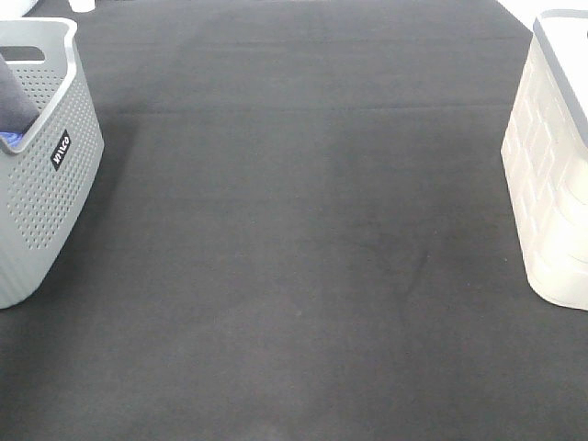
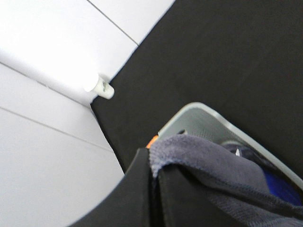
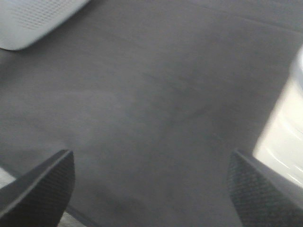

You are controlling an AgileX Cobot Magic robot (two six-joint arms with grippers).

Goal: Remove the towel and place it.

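Note:
The grey-lavender towel sticks up out of the grey perforated basket at the left edge of the exterior view. In the left wrist view my left gripper is shut on a hemmed edge of the towel and holds it above the basket's rim. A brighter blue cloth lies under the towel inside the basket. My right gripper is open and empty, with its fingers wide apart above the black mat. Neither gripper shows in the exterior view.
A white basket stands at the right edge of the black mat. A small white cylinder lies at the mat's far left corner. A bit of orange shows beside the towel at the left fingers.

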